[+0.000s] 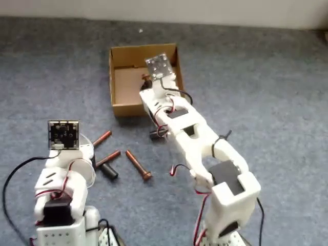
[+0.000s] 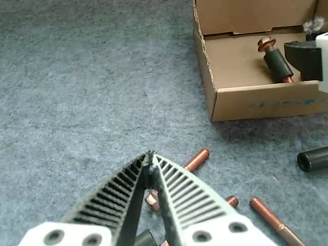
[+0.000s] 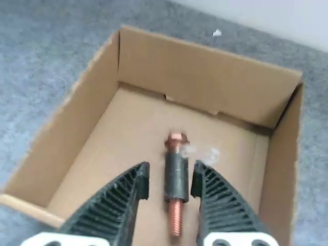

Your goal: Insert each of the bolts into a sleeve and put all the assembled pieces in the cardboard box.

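Your right gripper (image 3: 169, 171) hangs released in the cardboard box (image 3: 77, 102), jaws either side of one sleeved bolt (image 3: 174, 174) on its floor. Your left gripper (image 2: 150, 158) is clenched over loose bolts (image 2: 197, 159) outside.

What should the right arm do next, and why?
Probably lift the right gripper straight up out of the cardboard box: its jaws stand open either side of the assembled piece, which seems to lie on the box floor.
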